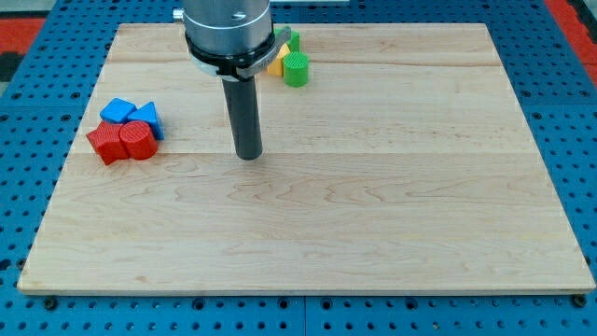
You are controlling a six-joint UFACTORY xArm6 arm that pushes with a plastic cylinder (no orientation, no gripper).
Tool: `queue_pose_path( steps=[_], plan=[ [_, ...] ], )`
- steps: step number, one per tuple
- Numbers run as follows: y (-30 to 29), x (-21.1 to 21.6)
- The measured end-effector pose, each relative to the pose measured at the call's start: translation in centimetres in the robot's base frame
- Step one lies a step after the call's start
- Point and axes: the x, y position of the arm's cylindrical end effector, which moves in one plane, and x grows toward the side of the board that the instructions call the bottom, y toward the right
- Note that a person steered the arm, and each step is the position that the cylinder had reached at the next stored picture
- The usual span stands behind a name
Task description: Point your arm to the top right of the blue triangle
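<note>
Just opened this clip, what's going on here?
A robot arm with a straight dark rod is working over a wooden board. My tip rests on bare wood, to the view's right of a cluster at the left edge: a blue triangle block, another blue block, a red cylinder and a red block. It touches none of them. Green and yellow blocks sit near the top edge.

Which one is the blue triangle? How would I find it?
Look at the wooden board's left edge, where four blocks huddle, left of my tip. The blue triangle is at the cluster's upper right, just above the red cylinder. Its pointed top sets it apart from the other blue block on its left.
</note>
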Motion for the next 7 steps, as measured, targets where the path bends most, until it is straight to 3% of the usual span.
queue_pose_path(
  steps=[3, 4, 6, 7],
  plan=[
    [0.9, -0.2],
    [3.2, -2.8],
    [-9.9, -10.7],
    [-13.5, -14.3]
  ],
)
